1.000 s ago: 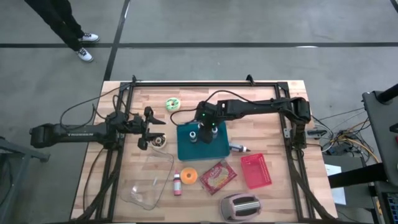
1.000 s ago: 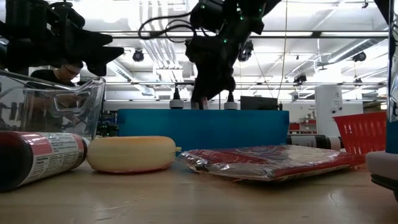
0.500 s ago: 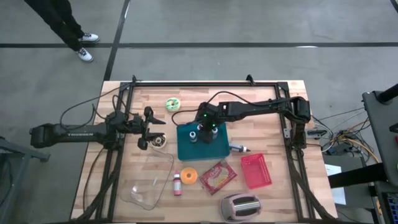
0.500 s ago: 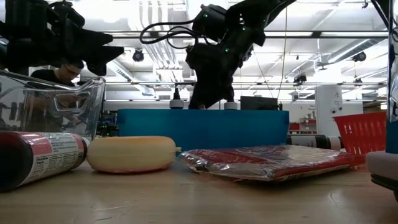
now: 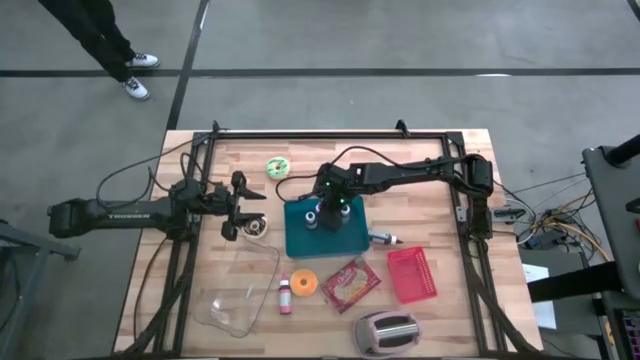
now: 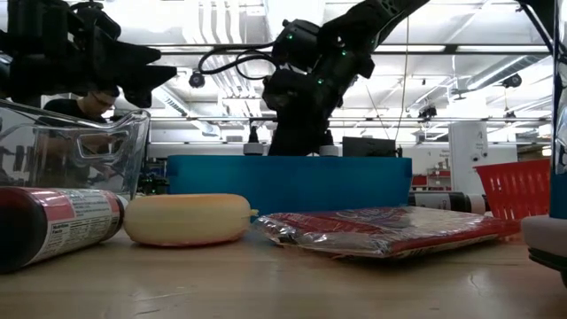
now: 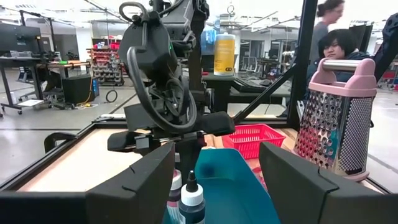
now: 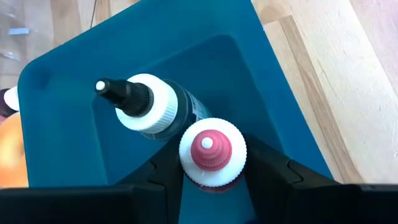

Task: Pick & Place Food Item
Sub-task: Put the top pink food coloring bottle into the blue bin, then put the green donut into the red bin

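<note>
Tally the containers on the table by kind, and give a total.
bottle: 5
tray: 1
basket: 1
glass dish: 1
Total: 8

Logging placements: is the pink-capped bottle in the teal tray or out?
In. The pink-capped bottle stands upright inside the teal tray, the right gripper jaws around it.
</note>
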### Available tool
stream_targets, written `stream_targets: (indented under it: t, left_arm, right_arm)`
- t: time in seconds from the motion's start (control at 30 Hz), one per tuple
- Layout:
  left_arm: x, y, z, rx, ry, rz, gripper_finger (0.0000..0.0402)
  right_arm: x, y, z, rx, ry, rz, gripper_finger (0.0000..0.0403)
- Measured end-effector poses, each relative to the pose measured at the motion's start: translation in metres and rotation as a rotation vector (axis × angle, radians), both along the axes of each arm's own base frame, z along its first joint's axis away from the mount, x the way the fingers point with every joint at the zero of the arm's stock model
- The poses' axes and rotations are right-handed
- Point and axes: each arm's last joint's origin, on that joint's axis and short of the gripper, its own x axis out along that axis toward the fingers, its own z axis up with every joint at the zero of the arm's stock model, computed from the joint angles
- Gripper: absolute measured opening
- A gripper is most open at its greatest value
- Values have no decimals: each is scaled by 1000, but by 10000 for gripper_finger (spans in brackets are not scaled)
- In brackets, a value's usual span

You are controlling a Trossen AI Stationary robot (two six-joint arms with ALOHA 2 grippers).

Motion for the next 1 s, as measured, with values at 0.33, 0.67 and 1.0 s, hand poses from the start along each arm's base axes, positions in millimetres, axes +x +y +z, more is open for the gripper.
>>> stream_targets:
  t: [0.33, 0.67, 1.0]
  left_arm:
    - [0, 0, 0, 0, 0, 0, 236]
    - [0, 0, 0, 4, 0, -1, 237]
    - [0, 0, 0, 4, 0, -2, 237]
  right_arm:
    - [1, -1, 4, 17, 5, -35, 125]
    - [0, 2, 3, 44, 29, -69, 223]
    - [5, 8, 21, 4, 16, -73, 218]
